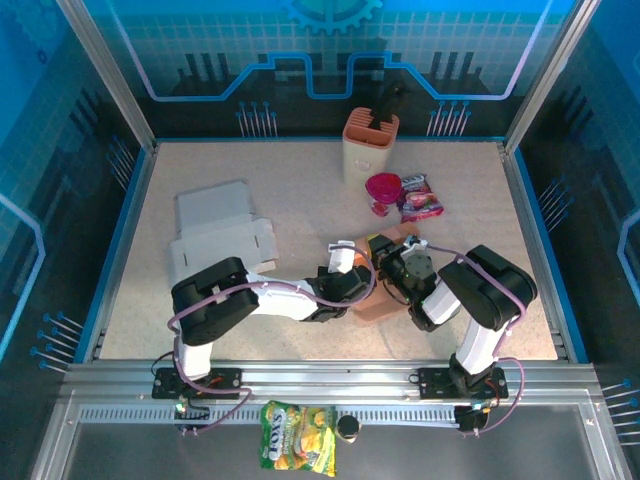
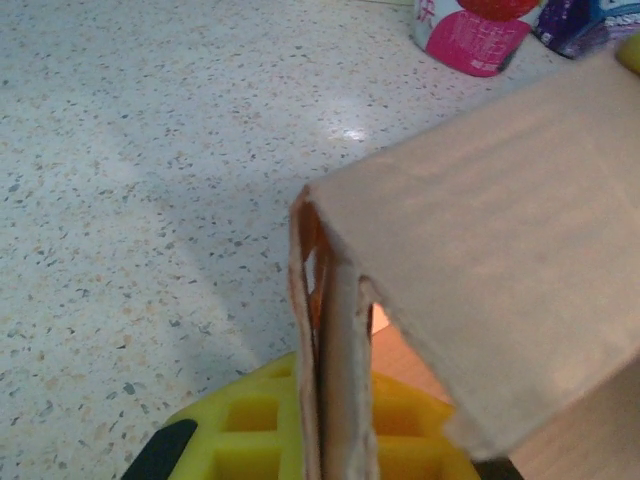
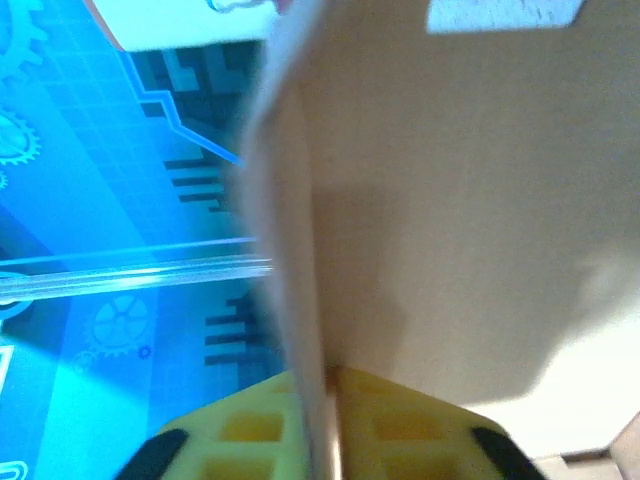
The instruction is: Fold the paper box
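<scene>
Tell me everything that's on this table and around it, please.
brown paper box: one, brown, table centre, partly folded
flat cardboard pieces: about two, white, left of centre
holder: one, peach, back of table
cup: one, pink, before the holder
snack packet: one, pink-white, right of the cup
snack bag: one, yellow-green, below the near metal rail
table: one, speckled beige
left claw: one, yellow pads, shut on a box flap
right claw: one, yellow pads, opening on the box

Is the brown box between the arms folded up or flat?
Partly folded: the brown paper box has panels standing at angles along creases, not lying flat.
</scene>
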Robot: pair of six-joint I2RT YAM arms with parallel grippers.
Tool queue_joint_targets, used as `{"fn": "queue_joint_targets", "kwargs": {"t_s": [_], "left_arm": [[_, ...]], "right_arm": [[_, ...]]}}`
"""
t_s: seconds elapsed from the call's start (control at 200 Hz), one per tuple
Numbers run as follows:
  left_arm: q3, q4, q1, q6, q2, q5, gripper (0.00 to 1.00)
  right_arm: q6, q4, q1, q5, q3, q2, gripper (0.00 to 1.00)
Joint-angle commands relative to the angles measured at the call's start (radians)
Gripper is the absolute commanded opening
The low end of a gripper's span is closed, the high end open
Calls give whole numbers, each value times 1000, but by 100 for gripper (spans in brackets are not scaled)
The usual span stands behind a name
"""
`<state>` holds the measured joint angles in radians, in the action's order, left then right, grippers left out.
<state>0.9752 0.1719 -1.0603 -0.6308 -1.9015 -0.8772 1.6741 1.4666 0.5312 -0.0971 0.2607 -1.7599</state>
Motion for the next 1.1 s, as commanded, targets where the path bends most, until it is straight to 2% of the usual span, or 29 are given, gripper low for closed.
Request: {"fn": "queue_joint_targets", "kwargs": {"t_s": [0.0, 0.095, 0.225, 0.305, 0.47, 0.58, 0.72, 0.825, 0.955, 1.096], "left_arm": [[6, -92, 4, -59, -9, -27, 0], [-12, -89, 9, -43, 28, -27, 0], [-24, -104, 49, -23, 81, 38, 0], [-28, -120, 81, -9, 114, 91, 0], [-40, -140, 137, 44, 168, 184, 0], [-59, -147, 166, 62, 211, 236, 0], [-102, -127, 207, 107, 307, 349, 0], [-137, -113, 249, 123, 391, 479, 0], [-147, -126, 303, 128, 474, 636, 0], [-119, -196, 346, 135, 522, 764, 0]], "right_arm": [[6, -118, 32, 66, -10, 32, 33], [-9, -215, 24, 100, 11, 103, 52], [-53, -465, 1, 168, 54, 261, 69], [-115, -699, -12, 199, 99, 401, 77], [-299, -1324, -31, 209, 282, 673, 91], [-358, -1506, -80, 241, 333, 779, 92], [-477, -1667, -202, 312, 376, 889, 85], [-601, -1759, -310, 391, 416, 940, 77], [-753, -1827, -427, 502, 471, 949, 72], [-921, -1867, -480, 587, 543, 898, 68]]}}
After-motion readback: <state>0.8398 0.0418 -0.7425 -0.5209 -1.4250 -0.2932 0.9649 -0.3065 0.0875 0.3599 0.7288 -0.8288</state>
